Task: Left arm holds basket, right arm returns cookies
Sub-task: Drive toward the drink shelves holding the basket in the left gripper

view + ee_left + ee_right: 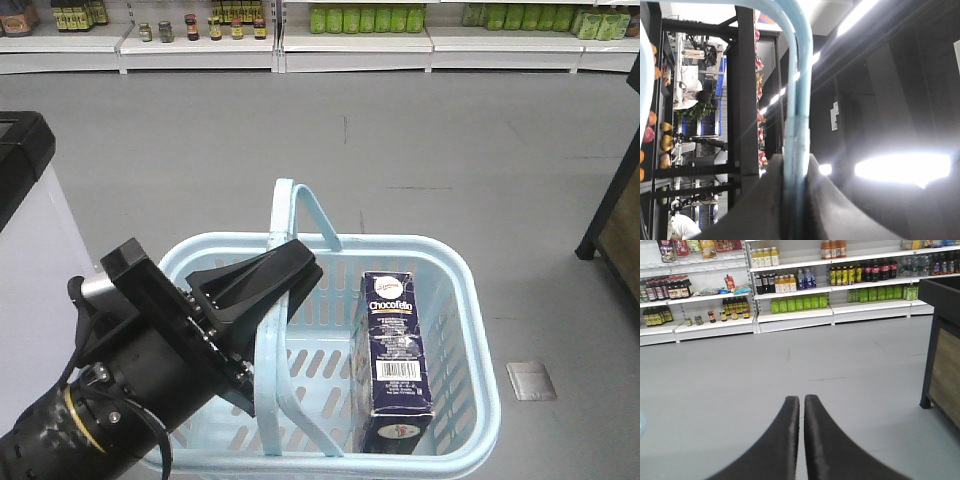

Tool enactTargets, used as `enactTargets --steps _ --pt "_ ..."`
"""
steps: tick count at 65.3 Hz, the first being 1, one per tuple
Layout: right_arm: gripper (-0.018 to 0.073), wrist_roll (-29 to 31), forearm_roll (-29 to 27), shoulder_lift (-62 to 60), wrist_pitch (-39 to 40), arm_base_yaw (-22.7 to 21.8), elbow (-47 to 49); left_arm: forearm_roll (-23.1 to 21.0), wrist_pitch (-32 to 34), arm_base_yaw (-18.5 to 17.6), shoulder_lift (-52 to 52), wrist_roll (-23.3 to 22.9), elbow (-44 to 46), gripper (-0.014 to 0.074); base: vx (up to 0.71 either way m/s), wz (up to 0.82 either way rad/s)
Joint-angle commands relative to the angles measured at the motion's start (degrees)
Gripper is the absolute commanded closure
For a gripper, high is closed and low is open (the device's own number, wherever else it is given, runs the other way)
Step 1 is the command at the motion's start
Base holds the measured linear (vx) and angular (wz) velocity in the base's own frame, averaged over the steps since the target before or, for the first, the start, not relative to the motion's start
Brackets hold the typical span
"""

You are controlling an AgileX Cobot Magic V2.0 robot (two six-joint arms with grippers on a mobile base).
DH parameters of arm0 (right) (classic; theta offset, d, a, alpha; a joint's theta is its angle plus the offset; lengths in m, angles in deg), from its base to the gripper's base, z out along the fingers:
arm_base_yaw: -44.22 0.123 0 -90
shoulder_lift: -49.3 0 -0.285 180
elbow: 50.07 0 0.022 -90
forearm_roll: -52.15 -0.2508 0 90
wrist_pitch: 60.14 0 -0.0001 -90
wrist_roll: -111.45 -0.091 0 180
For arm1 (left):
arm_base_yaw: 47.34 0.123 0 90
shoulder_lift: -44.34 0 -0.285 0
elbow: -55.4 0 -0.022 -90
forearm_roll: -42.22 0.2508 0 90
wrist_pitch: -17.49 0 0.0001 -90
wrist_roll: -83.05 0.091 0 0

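Cookies [393, 350], the navy Chocofello carton, sit inside the basket [400, 242] along its right wall, barcode side turned up. The carton's long axis runs from the near rim toward the far rim. Whether it lies flat or is propped on one end I cannot tell from where I stand.

The left gripper [290, 270] is clamped on the two handles [300, 200], gathered together over the middle of the basket. The left wrist view shows the pale blue bars pinched between its fingers.

The right gripper [802, 400] has its fingers pressed together with nothing between them. It points out over the bare floor [715, 380] toward the shelves [795, 315], and only a sliver of the basket, not the carton, shows in its view.

The carton is on the right arm's side of the raised handles, so I judge the reach to be unobstructed. That gripper would have to open and turn down toward the carton, closing across its narrow width.
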Motion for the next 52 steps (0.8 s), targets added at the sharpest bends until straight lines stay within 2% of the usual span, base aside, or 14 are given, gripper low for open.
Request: enactTargets --steps 1,52 --pt "0.0562 0.3 0.6 -0.7 4.0 -0.4 -1.0 -0.4 7.4 -0.3 1.5 0.2 1.9 0.0596 0.55 0.03" --pt "0.0562 0.3 0.6 -0.7 4.0 -0.4 -1.0 -0.4 7.4 -0.3 1.5 0.2 1.9 0.0596 0.57 0.02"
